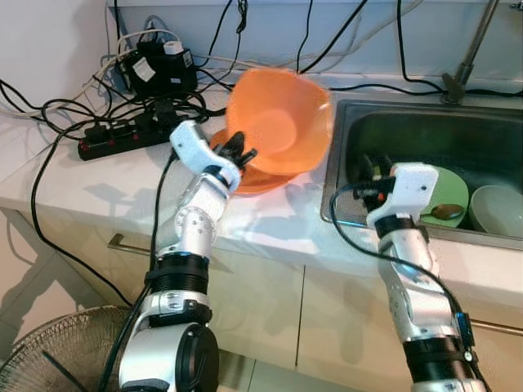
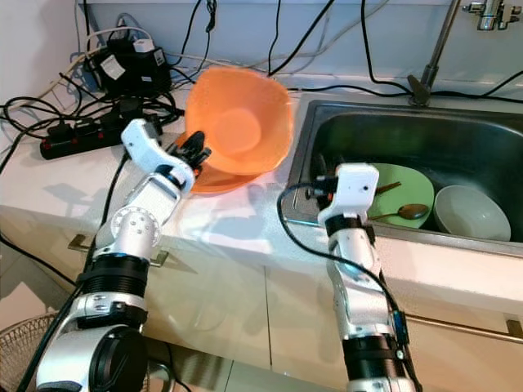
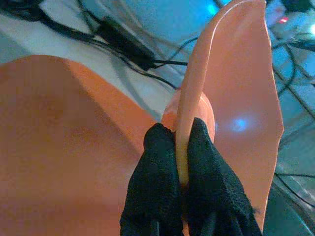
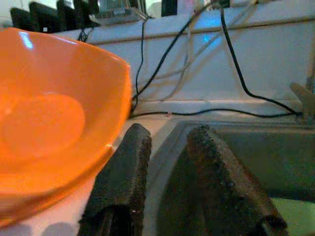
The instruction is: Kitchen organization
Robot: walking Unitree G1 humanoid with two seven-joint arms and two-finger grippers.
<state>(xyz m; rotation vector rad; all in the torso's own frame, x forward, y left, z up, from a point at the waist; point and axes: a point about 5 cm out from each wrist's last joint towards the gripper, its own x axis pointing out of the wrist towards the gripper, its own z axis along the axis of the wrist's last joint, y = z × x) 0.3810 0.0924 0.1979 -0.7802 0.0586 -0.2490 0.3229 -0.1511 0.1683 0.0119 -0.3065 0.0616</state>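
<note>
Orange bowl [image 1: 282, 122] between left fingers [image 3: 157, 196]

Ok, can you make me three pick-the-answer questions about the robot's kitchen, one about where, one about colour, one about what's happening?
1. Where is the spoon?
A. on the counter
B. on the green plate in the sink
C. on the floor

2. What colour is the lifted bowl?
A. orange
B. blue
C. white

3. What is the left tool doing?
A. hanging open
B. pinching the bowl's rim
C. holding a cable

Answers:
1 B, the spoon lies on the green plate in the sink.
2 A, the orange bowl is tilted up.
3 B, the left tool is clamped on the rim.
</note>
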